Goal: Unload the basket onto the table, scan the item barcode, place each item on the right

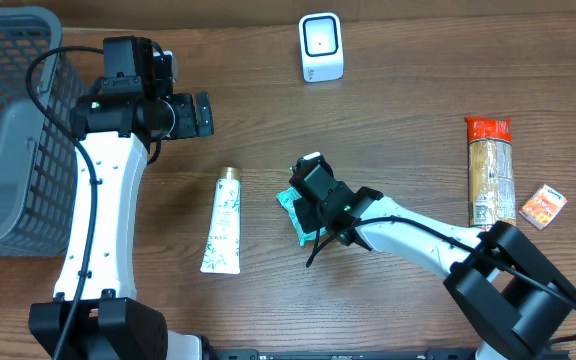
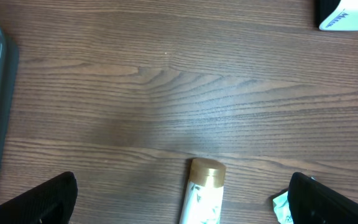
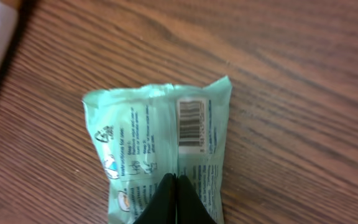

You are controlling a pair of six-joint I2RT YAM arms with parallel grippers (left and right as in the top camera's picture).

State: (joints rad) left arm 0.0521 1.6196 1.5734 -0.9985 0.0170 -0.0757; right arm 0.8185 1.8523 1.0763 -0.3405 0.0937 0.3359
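Note:
A mint-green packet [image 3: 148,143] lies on the wooden table, its back side up with the barcode [image 3: 190,122] showing. My right gripper [image 3: 176,186] is shut, its two black fingers pressed together on the packet's centre seam. Seen from overhead, that gripper [image 1: 313,208] covers most of the packet [image 1: 290,210] at mid-table. The white scanner [image 1: 321,47] stands at the far edge, its corner also in the left wrist view [image 2: 347,15]. My left gripper [image 1: 201,113] hangs wide open above the table, holding nothing.
A white tube with a gold cap [image 1: 223,222] lies left of the packet, just below my left gripper [image 2: 204,193]. A grey basket [image 1: 8,130] stands at the far left. A long cracker pack [image 1: 490,170] and a small orange packet [image 1: 543,206] lie at the right.

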